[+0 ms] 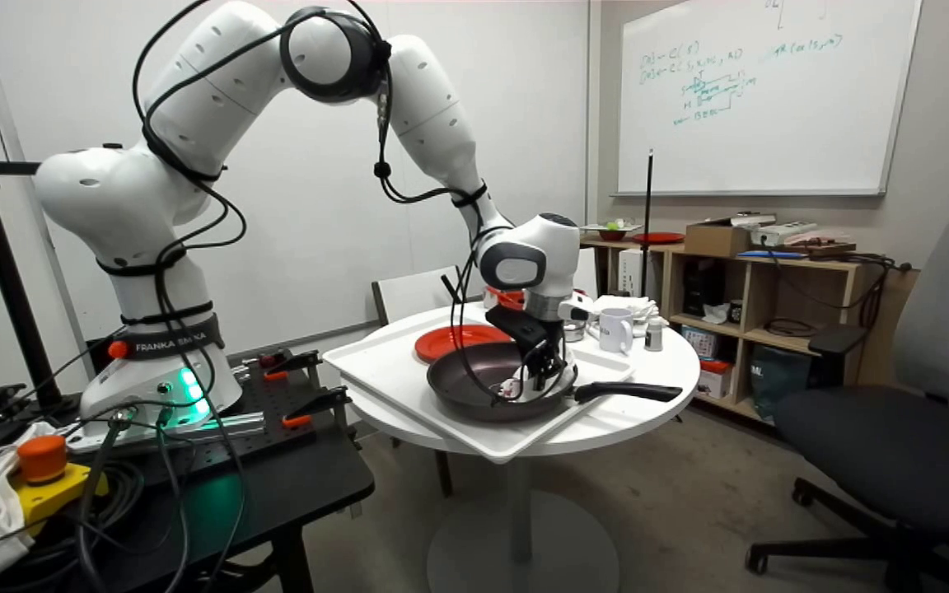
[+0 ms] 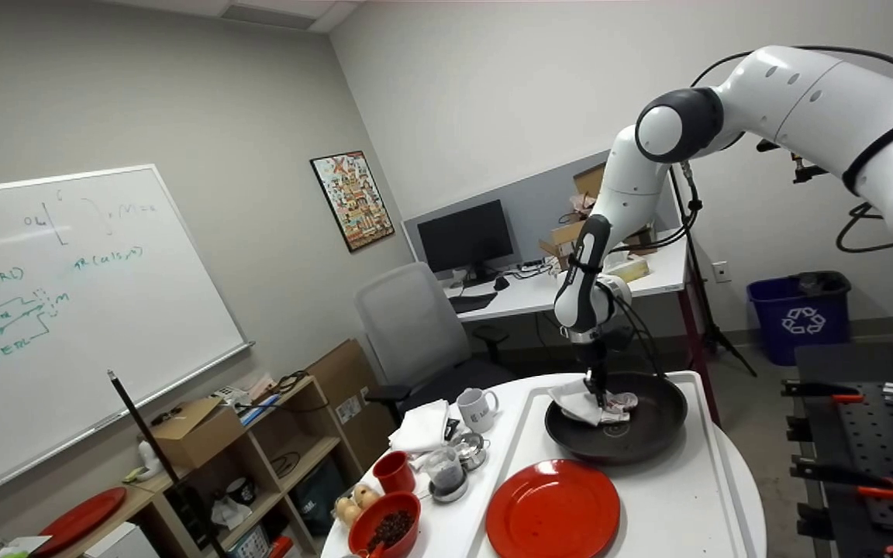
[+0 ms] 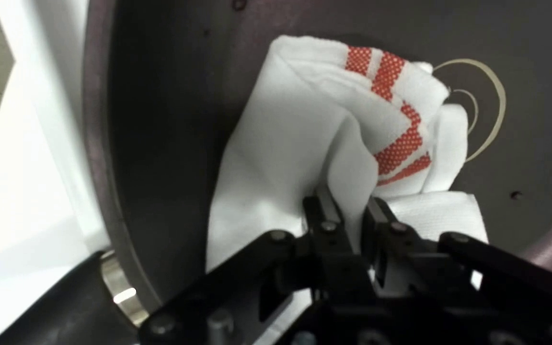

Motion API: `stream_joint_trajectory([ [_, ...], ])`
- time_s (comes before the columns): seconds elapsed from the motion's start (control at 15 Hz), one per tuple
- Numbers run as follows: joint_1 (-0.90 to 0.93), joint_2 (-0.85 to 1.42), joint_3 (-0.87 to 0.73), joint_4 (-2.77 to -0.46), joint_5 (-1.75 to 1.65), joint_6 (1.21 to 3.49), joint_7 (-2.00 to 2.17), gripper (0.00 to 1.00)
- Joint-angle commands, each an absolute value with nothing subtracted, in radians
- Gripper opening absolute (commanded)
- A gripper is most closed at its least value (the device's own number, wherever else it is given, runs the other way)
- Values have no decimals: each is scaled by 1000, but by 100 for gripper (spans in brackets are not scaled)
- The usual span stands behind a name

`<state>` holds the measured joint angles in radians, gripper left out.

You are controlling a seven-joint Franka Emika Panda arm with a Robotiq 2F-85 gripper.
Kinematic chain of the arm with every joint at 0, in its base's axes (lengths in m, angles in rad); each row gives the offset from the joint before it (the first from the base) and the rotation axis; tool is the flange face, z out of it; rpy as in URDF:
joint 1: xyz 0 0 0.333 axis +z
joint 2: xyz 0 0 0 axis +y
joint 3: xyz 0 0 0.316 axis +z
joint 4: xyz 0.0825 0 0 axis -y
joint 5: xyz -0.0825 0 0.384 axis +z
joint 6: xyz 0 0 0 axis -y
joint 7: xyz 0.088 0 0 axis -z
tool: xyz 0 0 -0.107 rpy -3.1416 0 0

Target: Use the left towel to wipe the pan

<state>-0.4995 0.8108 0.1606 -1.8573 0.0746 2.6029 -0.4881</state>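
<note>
The black frying pan (image 1: 462, 383) sits on a white tray, with its dark handle (image 1: 635, 390) reaching past the tray edge in an exterior view. It also shows in an exterior view (image 2: 660, 426) and the wrist view (image 3: 170, 110). A white towel with red stripes (image 3: 290, 124) lies bunched inside the pan, and shows in an exterior view (image 2: 573, 399). My gripper (image 3: 346, 205) points down into the pan, with a towel fold pinched between its fingers; it shows in both exterior views (image 1: 546, 371) (image 2: 595, 387). A few small dark specks (image 3: 516, 195) lie on the pan floor.
The white tray (image 2: 683, 508) also carries a red plate (image 2: 553, 508). Beside the tray on the round table stand a mug (image 2: 477, 411), a folded white cloth (image 2: 420, 426), a red cup (image 2: 394, 472), a glass jar (image 2: 443, 467) and a red bowl (image 2: 412, 508) of dark beans.
</note>
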Motion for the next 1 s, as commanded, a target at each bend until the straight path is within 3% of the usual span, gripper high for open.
stream_joint_trajectory([
  [0.0,-452,861,125,-1788,92,2590,-464,3],
  [0.93,-331,812,128,-1916,32,2772,-469,3],
])
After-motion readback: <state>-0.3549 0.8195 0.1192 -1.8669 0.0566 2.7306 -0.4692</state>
